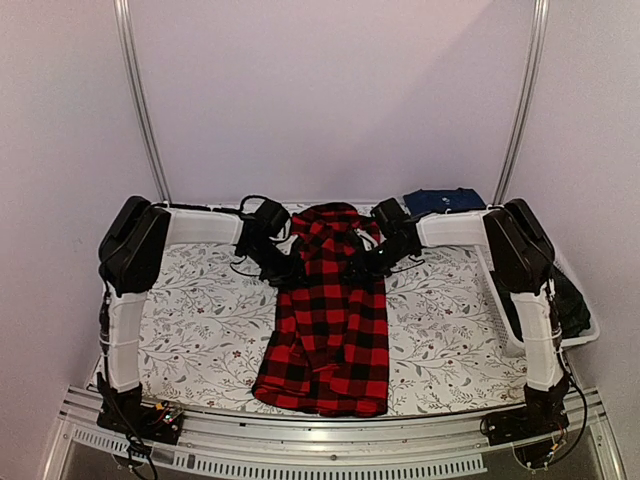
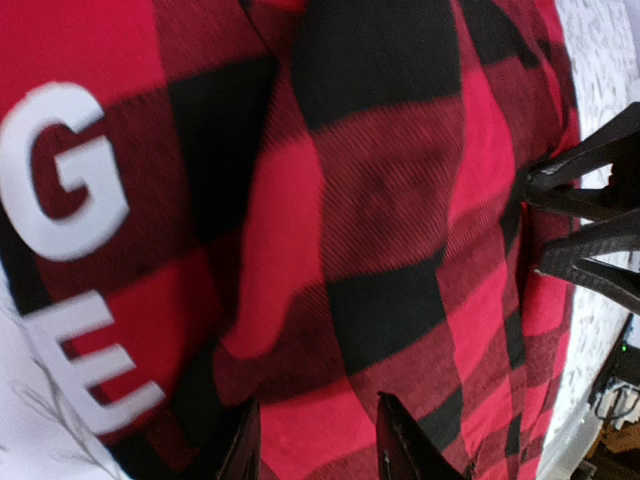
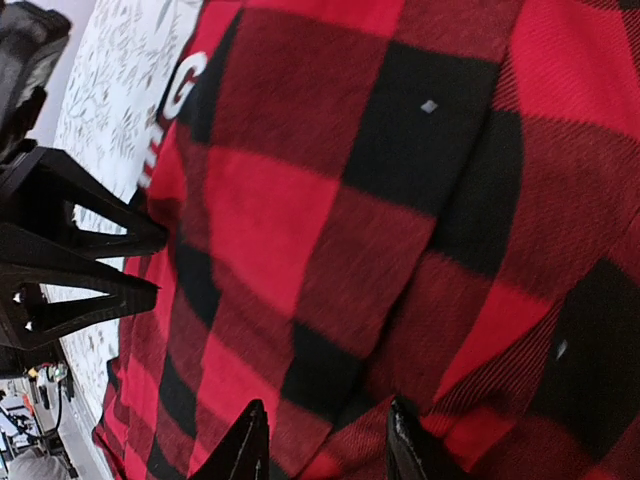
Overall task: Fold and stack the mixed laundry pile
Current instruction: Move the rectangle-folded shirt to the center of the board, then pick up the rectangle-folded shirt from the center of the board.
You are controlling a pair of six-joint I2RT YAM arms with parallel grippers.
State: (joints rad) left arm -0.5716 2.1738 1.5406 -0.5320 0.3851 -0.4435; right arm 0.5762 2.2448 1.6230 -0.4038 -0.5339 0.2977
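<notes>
The checked shirt (image 1: 330, 320) lies flat on the bench (image 1: 200, 320), its long axis running from the far end straight toward the arm bases. The left claw (image 1: 288, 270) is at the shirt's left edge up near its far end, and the right claw (image 1: 357, 267) mirrors it on the right edge, so neither is nearer. Both have fingers partway apart right at the cloth. Honestly can't tell if they're pinching it.
</notes>
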